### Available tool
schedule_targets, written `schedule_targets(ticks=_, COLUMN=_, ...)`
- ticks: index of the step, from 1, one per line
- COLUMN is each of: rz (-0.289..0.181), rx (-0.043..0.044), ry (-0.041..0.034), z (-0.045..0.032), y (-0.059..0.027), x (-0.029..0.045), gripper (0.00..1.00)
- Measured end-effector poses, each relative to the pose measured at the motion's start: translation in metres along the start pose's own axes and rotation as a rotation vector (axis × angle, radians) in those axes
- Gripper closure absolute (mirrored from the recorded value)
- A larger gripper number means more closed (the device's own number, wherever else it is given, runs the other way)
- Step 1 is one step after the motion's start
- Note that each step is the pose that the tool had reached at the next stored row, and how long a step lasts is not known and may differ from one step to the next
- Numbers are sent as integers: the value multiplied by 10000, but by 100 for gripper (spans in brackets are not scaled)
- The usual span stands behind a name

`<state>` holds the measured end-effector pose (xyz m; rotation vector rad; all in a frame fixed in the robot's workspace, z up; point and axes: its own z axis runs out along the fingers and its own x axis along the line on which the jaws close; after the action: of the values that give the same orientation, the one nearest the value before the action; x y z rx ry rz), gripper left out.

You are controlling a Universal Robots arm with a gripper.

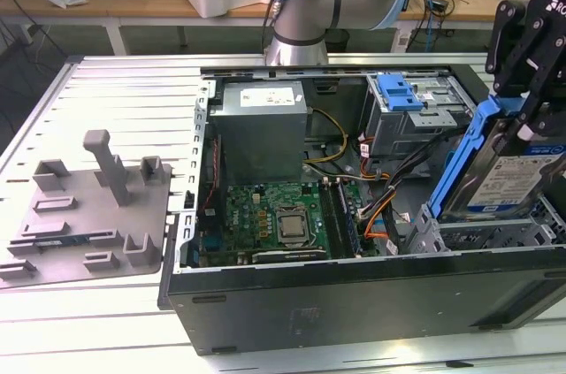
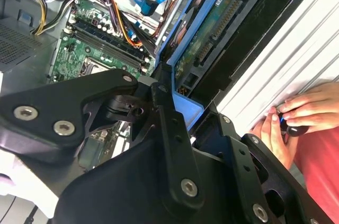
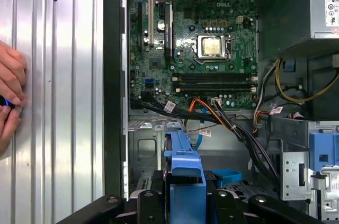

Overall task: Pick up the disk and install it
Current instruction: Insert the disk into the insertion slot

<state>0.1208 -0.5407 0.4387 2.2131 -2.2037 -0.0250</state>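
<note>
The disk (image 1: 500,181), a silver drive with a white-and-blue label in a blue carrier frame, hangs tilted and nearly on edge over the metal drive cage (image 1: 495,237) at the exterior view's right, inside the open computer case (image 1: 354,290). My black gripper (image 1: 523,122) is shut on the disk's upper end from above. In the second wrist view the gripper (image 2: 183,108) clamps the blue carrier, and the disk's (image 2: 212,41) green circuit-board side faces the camera. In the first wrist view the disk's blue carrier edge (image 3: 184,173) sticks out between the fingers (image 3: 145,200).
The case holds a motherboard (image 1: 274,215), a grey power supply (image 1: 261,131), cable bundles (image 1: 380,206) and another blue caddy (image 1: 398,91) in the rear bay. A grey fixture plate (image 1: 88,215) lies at the exterior view's left. A person's hands (image 3: 10,94) rest on the ribbed table beside the case.
</note>
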Motion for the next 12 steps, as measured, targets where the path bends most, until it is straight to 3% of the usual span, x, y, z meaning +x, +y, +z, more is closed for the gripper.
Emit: schedule_targets(ticks=12, rz=26, rx=-10, ry=2, z=48, y=-1, x=0, gripper=63)
